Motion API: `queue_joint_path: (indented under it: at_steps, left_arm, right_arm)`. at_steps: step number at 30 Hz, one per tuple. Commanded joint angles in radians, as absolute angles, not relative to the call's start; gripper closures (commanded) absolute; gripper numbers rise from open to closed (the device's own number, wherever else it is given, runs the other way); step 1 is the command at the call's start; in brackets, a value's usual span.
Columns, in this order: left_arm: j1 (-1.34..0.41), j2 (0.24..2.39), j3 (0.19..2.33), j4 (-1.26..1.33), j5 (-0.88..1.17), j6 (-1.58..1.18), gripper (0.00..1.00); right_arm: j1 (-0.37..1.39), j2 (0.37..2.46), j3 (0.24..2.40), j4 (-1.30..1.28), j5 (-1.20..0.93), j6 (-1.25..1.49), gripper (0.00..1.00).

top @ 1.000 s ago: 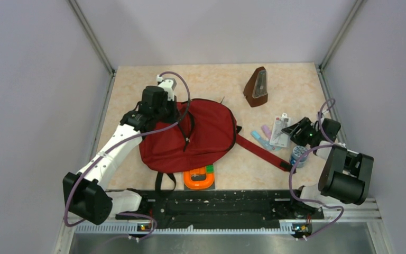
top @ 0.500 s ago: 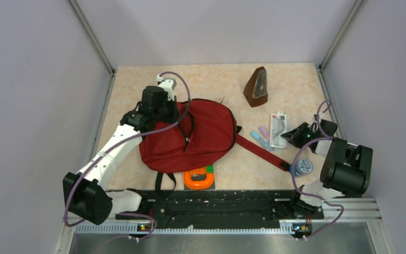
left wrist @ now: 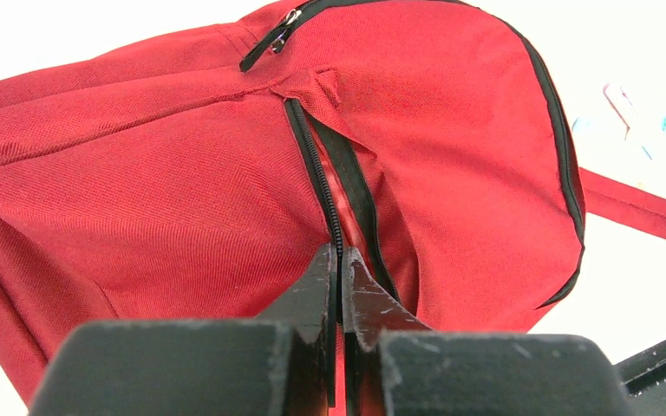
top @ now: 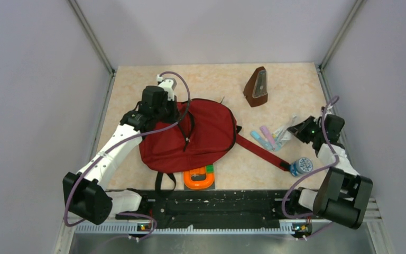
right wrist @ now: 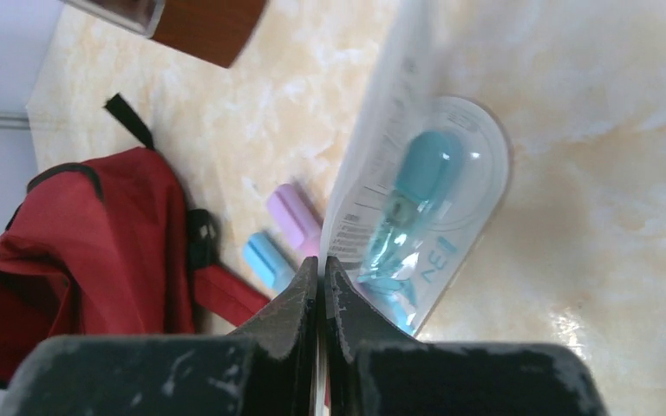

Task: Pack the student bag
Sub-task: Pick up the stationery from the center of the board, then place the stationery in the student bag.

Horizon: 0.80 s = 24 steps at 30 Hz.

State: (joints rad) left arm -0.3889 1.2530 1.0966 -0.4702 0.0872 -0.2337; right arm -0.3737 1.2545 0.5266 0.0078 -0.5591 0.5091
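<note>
The student bag (top: 190, 137) lay left of the table's (top: 217, 79) middle. My left gripper (left wrist: 340, 257), at the bag's ten o'clock edge, was pinched tight on the fabric by the black zipper (left wrist: 312, 165), holding the mouth. My right gripper (right wrist: 321, 267), at the bag's three o'clock, was clamped on the edge of a clear blister pack (right wrist: 416, 208). Next, I judged, the pack needed lifting and carrying toward nine o'clock, into the opening.

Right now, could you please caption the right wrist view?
Right hand pinches a clear blister pack, the student bag lying beyond.
</note>
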Motion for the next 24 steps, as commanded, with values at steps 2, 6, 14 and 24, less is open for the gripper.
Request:
queue_joint_path:
  at_steps: [2,6,14,24]
  left_arm:
    - [-0.4,1.226,1.101,-0.393,0.17,-0.229,1.0]
    - [-0.399,1.213,1.097,-0.382,0.191,-0.223,1.0]
    - [-0.4,1.202,1.092,-0.38,0.17,-0.209,1.0]
    - [-0.4,1.201,1.092,-0.38,0.157,-0.206,1.0]
  right_arm:
    - [-0.288,1.082,0.627,-0.059,-0.529,0.511,1.0]
    - [-0.153,1.023,0.673,-0.07,-0.535,0.56,1.0]
    - [0.204,1.114,0.8,-0.012,-0.6,0.595,1.0]
    - [0.525,1.362,0.98,0.065,-0.731,0.611,1.0]
